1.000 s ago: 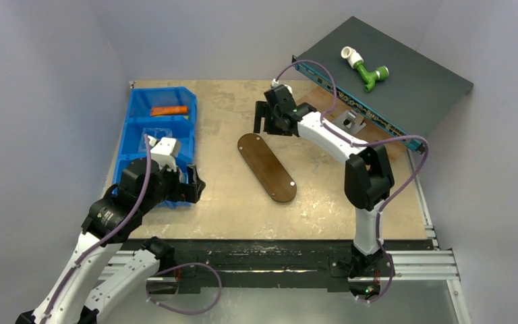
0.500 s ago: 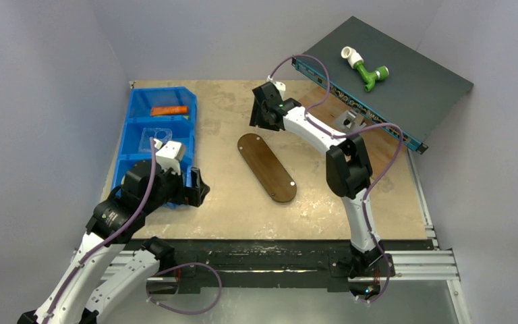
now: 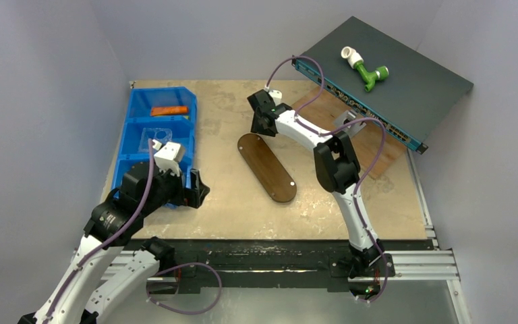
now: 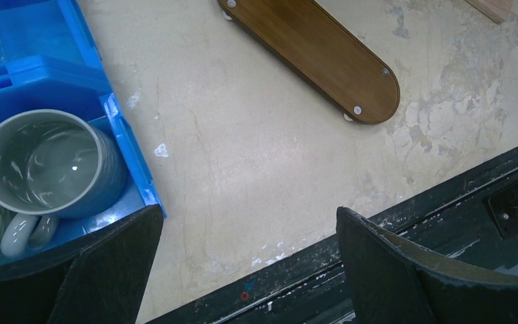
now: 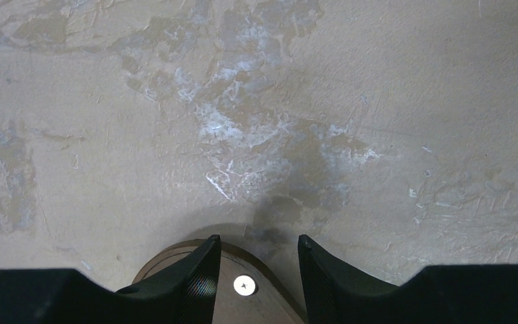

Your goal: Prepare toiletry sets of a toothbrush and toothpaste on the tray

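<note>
The dark brown oblong tray [image 3: 268, 167] lies slantwise mid-table with nothing on it. My right gripper [image 3: 262, 125] hangs over its far rounded end. In the right wrist view the right gripper [image 5: 257, 239] has its jaws partly apart, astride the tray [image 5: 256, 305] tip and its pale screw, clamping nothing. An orange toothpaste tube [image 3: 169, 110] lies in the far compartment of the blue bin [image 3: 192, 128]. No toothbrush shows. My left gripper [image 3: 196, 190] is wide open and empty beside the bin's near right corner. From the left wrist, the left gripper [image 4: 249, 212] frames bare table, the tray [image 4: 317, 54] beyond.
A grey mug [image 4: 47, 165] sits in the bin's near compartment, and clear plastic [image 3: 154, 132] in the middle one. A dark flat box [image 3: 405, 88] at back right carries a green-and-white pipe fitting [image 3: 365, 69], over a reddish board [image 3: 381, 160]. A black rail [image 3: 276, 255] borders the near edge.
My right arm has swung left and down to the tray's far end while its jaws narrowed. The left gripper has shifted slightly towards the near edge, still wide open.
</note>
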